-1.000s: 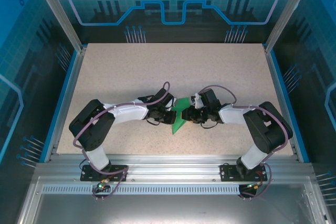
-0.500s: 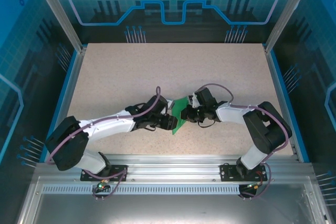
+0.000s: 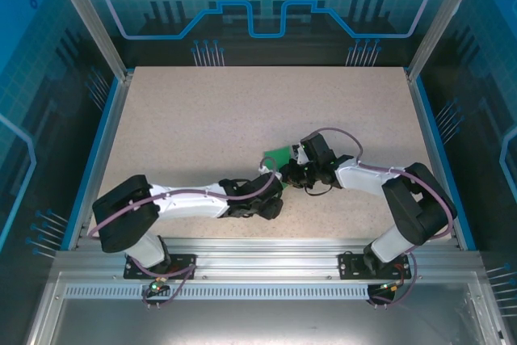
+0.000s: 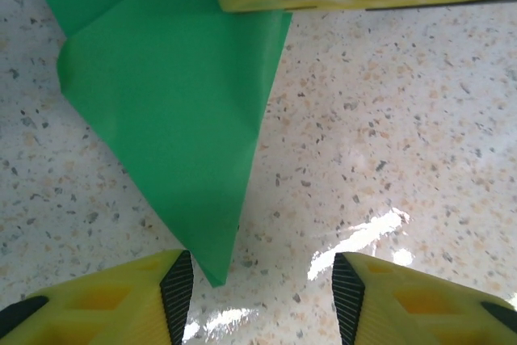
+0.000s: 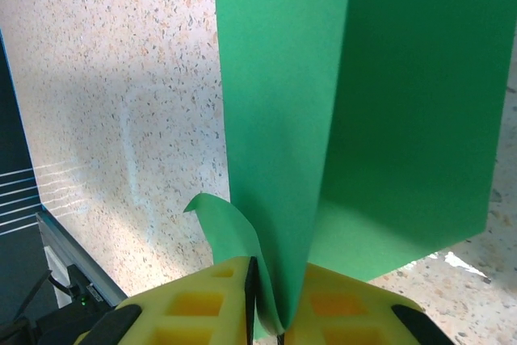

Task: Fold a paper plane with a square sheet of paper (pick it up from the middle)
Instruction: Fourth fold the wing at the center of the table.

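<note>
Left arm (image 3: 186, 199) lies low along the near edge of the surface (image 3: 202, 111), reaching toward the centre. Its jaws stand partly open and hold nothing; in the left wrist view bare speckled surface (image 4: 388, 119) shows between the two yellow fingers (image 4: 121, 296).

The green sheet (image 4: 170, 119) is directly ahead of these jaws. It is folded into an angular, pointed shape. Its tip comes down just beside the left-hand finger, inside the gap. Its long axis runs from that tip away from the left jaws.

Beyond it, the right jaws are clamped narrow on the green sheet (image 5: 339, 78), with the folded layers pinched between the fingers (image 5: 202, 296). From above, the green sheet (image 3: 279, 156) sits near the middle of the surface, partly covered by the right arm (image 3: 363, 175).

Judgement: the right arm has contact. The left jaws are close, and have the tip between them, nearer the left-hand finger.

No brand, label or writing is legible on the sheet, the jaws or the blue back panel (image 3: 266, 6).
</note>
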`<state>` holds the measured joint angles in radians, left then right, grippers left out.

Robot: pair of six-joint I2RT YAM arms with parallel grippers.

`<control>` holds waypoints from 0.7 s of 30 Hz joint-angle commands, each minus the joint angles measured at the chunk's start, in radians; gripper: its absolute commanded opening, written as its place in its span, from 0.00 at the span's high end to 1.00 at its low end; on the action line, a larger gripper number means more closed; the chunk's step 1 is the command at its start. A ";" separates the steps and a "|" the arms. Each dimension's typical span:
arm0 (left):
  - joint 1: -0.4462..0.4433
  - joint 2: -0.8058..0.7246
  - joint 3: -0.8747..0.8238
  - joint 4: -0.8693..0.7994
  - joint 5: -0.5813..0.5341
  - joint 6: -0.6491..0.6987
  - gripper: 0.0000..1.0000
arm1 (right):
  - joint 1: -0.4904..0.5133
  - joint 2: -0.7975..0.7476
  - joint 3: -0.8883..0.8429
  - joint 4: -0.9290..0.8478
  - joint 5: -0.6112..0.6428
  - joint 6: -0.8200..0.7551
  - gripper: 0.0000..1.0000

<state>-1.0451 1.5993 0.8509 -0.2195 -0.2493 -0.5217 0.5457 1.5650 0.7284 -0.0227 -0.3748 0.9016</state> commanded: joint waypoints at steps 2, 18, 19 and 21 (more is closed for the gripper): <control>-0.017 0.046 0.053 -0.027 -0.138 -0.012 0.47 | 0.014 -0.020 -0.015 -0.011 -0.015 0.022 0.83; -0.045 0.136 0.105 -0.075 -0.264 -0.024 0.63 | 0.014 -0.011 0.011 -0.024 -0.032 0.017 0.80; -0.046 0.137 0.105 -0.077 -0.270 -0.026 0.65 | 0.014 -0.010 0.014 -0.027 -0.032 0.016 0.80; -0.045 0.140 0.108 -0.084 -0.279 -0.028 0.70 | 0.014 -0.010 0.016 -0.030 -0.033 0.017 0.80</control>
<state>-1.0813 1.7241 0.9287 -0.2649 -0.4801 -0.5320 0.5457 1.5650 0.7258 -0.0257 -0.3832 0.9165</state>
